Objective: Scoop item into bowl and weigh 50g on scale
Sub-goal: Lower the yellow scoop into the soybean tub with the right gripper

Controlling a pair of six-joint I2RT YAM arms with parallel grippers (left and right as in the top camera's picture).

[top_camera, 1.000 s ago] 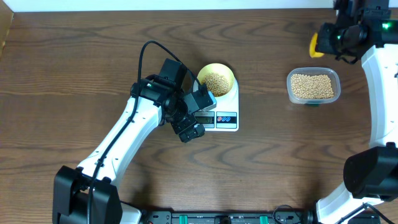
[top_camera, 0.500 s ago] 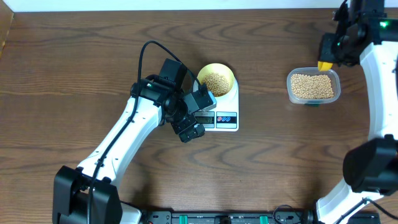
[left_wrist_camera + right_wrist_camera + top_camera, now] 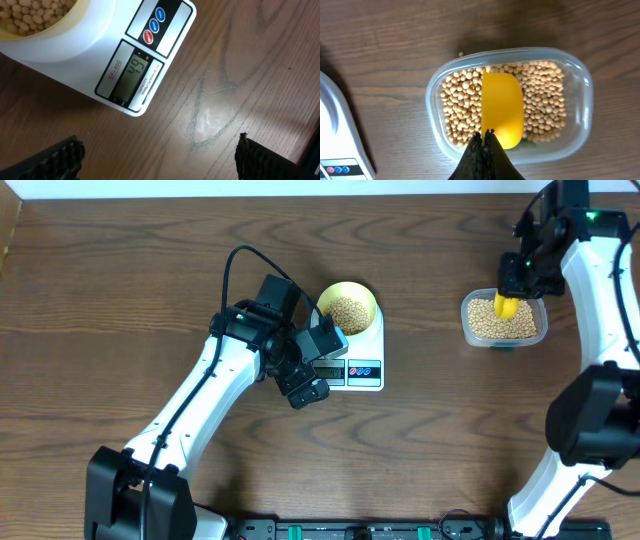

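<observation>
Jaws of the right gripper [image 3: 485,134] are closed on the handle of a yellow scoop [image 3: 502,107]. A second ago that gripper hung at the far right corner of the table [image 3: 120,280] with the scoop clear of everything. Half a second ago the scoop was at the far edge of the clear tub [image 3: 583,107]. Now it sits over the middle of the tub, lying on or just above the beans [image 3: 460,105]; which of the two cannot be told. The left arm, the scale and the bowl have not shifted across the three moments.

Jaws of the left gripper [image 3: 318,367] stand wide apart and hold nothing. They are well above the table at the front left corner of the scale [image 3: 372,340], their tips to either side of its front edge. From overhead that gripper covers part of the scale's display.

One stray bean [image 3: 461,54] lies on the table just beyond the tub's far rim.

The pale-yellow bowl [image 3: 368,292] stands on the far part of the scale with a heap of beans [image 3: 347,311] in it. In the left wrist view the display [image 3: 131,75] reads 49, with three round buttons [image 3: 154,25] beside it. The tub, well to the right of the scale, holds a shallow layer of beans that covers most of its floor.
</observation>
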